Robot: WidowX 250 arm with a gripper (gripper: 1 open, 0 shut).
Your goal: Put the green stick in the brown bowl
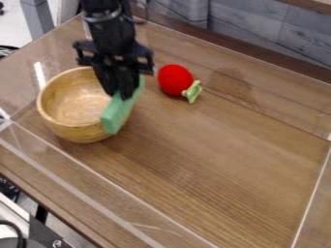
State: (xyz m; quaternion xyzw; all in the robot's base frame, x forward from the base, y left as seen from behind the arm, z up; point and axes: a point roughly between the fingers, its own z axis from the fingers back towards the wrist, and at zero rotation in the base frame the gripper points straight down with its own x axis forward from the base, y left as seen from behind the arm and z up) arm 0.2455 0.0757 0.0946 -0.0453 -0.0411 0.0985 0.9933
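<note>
My gripper (119, 90) points straight down and is shut on the upper end of the green stick (119, 112). The stick hangs tilted from the fingers, clear of the table, its lower end over the right rim of the brown bowl (58, 109). The wooden bowl sits at the left of the table and shows nothing inside. The black arm rises from the gripper toward the top of the view.
A red ball-like object (175, 77) with a small green piece (195, 93) beside it lies to the right of the bowl. A clear wall (155, 208) borders the wooden table along its front and sides.
</note>
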